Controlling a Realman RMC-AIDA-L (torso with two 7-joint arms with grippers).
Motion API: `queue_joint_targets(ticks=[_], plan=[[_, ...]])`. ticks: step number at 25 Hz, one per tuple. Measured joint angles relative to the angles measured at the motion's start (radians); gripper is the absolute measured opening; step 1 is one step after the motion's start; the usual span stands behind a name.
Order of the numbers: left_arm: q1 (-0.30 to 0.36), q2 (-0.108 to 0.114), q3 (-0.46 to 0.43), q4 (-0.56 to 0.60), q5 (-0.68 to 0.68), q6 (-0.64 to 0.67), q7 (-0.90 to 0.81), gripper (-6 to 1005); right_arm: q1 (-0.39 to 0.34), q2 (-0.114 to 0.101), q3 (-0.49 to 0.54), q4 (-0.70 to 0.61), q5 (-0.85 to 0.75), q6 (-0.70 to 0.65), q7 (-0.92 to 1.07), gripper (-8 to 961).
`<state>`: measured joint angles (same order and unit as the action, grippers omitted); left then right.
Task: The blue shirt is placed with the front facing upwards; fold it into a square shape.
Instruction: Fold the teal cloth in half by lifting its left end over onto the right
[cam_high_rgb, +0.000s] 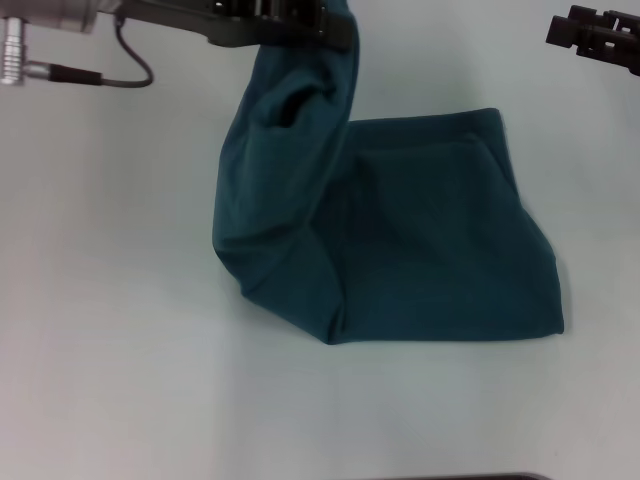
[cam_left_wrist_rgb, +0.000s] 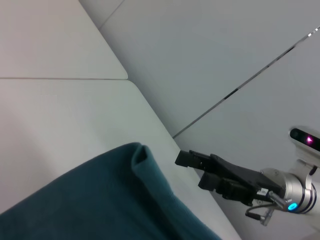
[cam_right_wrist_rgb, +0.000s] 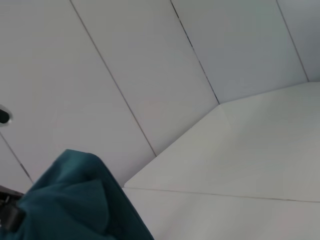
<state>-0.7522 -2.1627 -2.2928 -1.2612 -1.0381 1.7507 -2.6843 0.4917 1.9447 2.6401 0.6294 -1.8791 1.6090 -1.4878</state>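
Midway: dark teal-blue cotton shirt (cam_high_rgb: 430, 240) on white table (cam_high_rgb: 110, 330), partly folded; left gripper (cam_high_rgb: 300, 25), clamped on a lifted fold above it; right gripper (cam_high_rgb: 595, 35) apart, open and empty. Squaring remains.

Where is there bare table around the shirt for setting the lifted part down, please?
Bare table lies left of the shirt, in front of its near hem, and right of it below the right gripper. It is crowded at the far middle, where the left gripper holds a raised fold above the flat part.
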Motion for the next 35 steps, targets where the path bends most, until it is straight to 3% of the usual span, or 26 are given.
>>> queue_joint_targets(ticks=[6, 25, 35], plan=[[-0.024, 0.002, 0.013, 0.083, -0.004, -0.047, 0.033, 34, 0.003, 0.0, 0.0, -0.001, 0.0, 0.0, 0.0, 683], [-0.085, 0.008, 0.101, 0.117, 0.025, -0.123, 0.016, 34, 0.002, 0.0, -0.003, 0.001, 0.0, 0.002, 0.002, 683], [-0.146, 0.008, 0.186, 0.205, 0.078, -0.234, -0.004, 34, 0.005, 0.0, -0.003, 0.0, 0.001, 0.002, 0.003, 684]])
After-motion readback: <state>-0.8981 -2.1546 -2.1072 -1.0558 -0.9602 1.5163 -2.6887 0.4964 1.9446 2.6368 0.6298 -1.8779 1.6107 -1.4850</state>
